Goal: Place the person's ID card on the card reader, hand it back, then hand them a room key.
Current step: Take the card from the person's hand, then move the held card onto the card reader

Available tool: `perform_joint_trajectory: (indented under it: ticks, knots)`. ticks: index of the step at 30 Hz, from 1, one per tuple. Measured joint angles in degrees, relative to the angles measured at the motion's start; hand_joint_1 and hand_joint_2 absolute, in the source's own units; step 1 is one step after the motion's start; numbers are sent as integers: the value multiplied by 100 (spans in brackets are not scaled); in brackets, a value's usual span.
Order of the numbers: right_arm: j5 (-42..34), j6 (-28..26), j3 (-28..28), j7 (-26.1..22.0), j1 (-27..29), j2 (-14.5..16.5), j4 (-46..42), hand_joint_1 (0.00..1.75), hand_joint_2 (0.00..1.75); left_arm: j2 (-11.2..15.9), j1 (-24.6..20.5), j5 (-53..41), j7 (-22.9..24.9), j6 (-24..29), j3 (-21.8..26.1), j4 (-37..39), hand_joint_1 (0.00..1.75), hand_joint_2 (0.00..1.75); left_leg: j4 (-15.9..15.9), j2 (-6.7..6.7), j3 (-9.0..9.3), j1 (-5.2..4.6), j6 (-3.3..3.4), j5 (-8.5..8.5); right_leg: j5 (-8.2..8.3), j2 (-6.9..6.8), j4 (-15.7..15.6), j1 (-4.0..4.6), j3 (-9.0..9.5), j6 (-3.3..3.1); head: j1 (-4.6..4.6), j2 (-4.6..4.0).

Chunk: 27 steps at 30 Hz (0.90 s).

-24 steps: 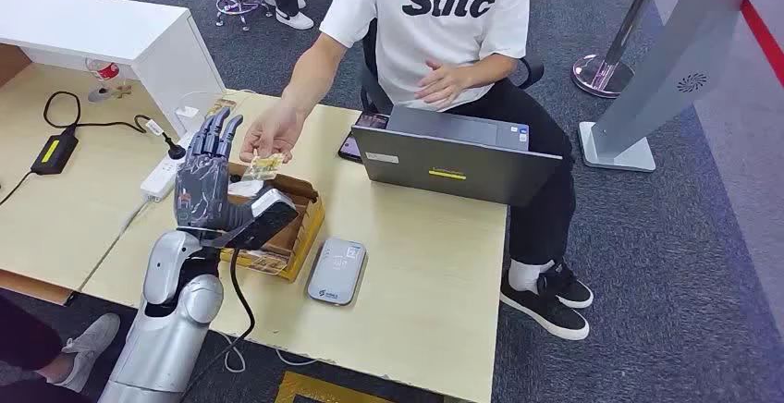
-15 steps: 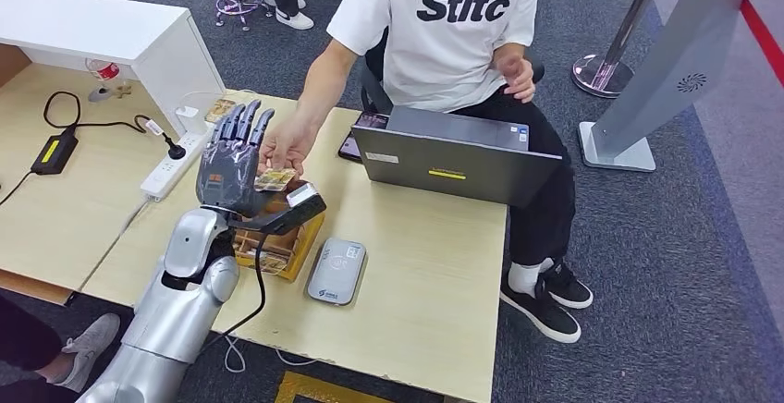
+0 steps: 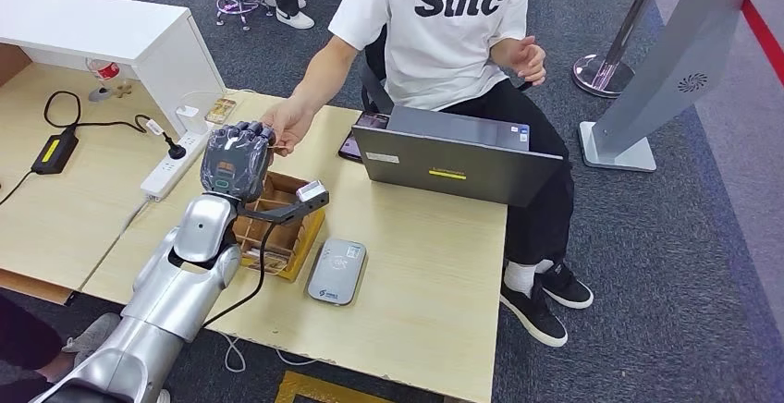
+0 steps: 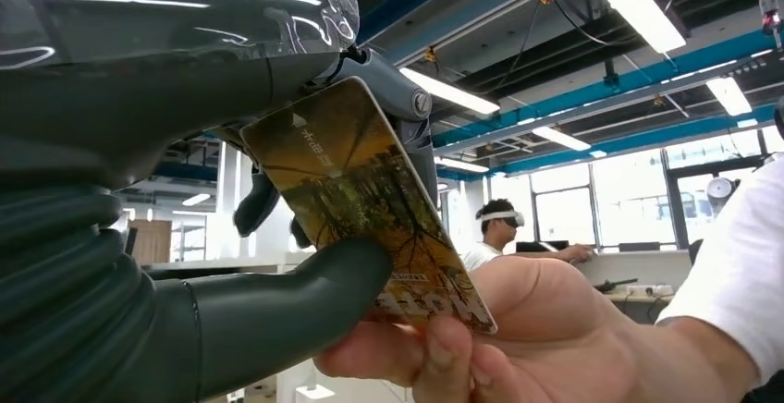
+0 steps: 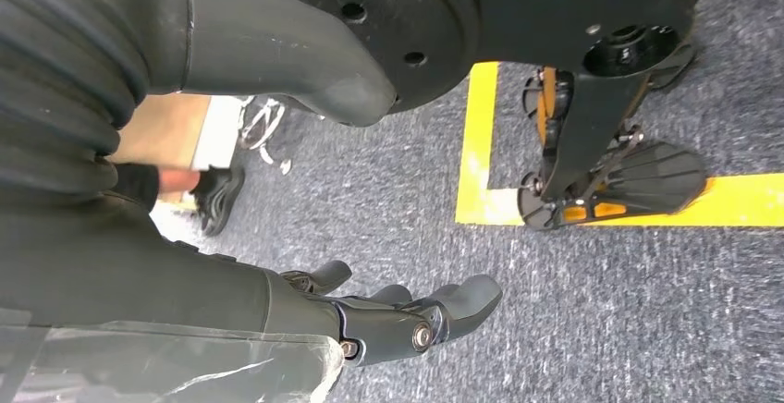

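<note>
The card (image 4: 365, 200), printed with yellow-brown trees, sits between the thumb (image 4: 277, 315) and fingers of my left hand (image 3: 236, 158). The person's hand (image 4: 518, 329) holds its other end from below. In the head view my left hand is curled over the far edge of the brown cardboard box (image 3: 277, 227), meeting the person's hand (image 3: 288, 128). The grey card reader (image 3: 337, 271) lies flat on the table to the right of the box. My right hand (image 5: 407, 315) hangs over the grey carpet, fingers apart, with nothing in it.
An open grey laptop (image 3: 453, 158) stands in front of the seated person, a dark phone (image 3: 351, 144) beside it. A white power strip (image 3: 166, 174) and cables lie left of the box, under a white shelf (image 3: 92, 29). Bare wooden table (image 3: 434, 274) extends right of the reader.
My left hand sank a little, moved forward to the person's outstretched hand and went from fingers spread to curled around the card. The person's other hand lifted away from the laptop.
</note>
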Motion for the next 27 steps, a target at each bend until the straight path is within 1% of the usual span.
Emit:
perform_joint_trajectory:
  ticks: [3,8,12,15,20,23,27]
  knots:
    - [34,-40,25,25,0,0,4,0,175,-62,168,204,-139,105,0,-147,175,175,0,0,-1,-1,0,0,0,0,-1,-1,0,0,0,0]
    - [86,-80,61,98,-4,1,19,0,175,-362,720,834,-549,91,-39,-707,175,175,0,0,-2,-3,1,-1,0,0,-4,-4,-1,1,1,0]
    - [143,-139,70,138,-4,7,23,0,175,-588,1155,1109,-767,-27,-272,-1098,175,175,0,-1,-3,-6,2,-2,-1,-1,-6,-6,-1,1,0,0]
    - [164,-148,70,167,-3,11,23,0,175,-726,1445,1217,-845,-136,-503,-1257,175,175,0,-1,-3,-6,2,-2,0,-1,-6,-6,-2,2,0,0]
    - [254,-151,74,193,-3,13,23,0,175,-870,1755,1343,-883,-168,-751,-1290,175,175,0,-2,-3,-6,2,-2,0,-1,-5,-5,-3,2,-1,0]
    - [297,-155,77,193,-3,13,23,0,175,-930,1825,1327,-873,-211,-824,-1187,175,175,0,-2,-3,-6,2,-1,0,-2,-4,-4,-3,2,-1,0]
    - [357,-155,85,189,-3,13,23,0,175,-1003,1845,1243,-743,-259,-861,-838,175,175,-1,-3,-3,-5,1,-1,0,-1,-3,-4,-3,1,0,0]
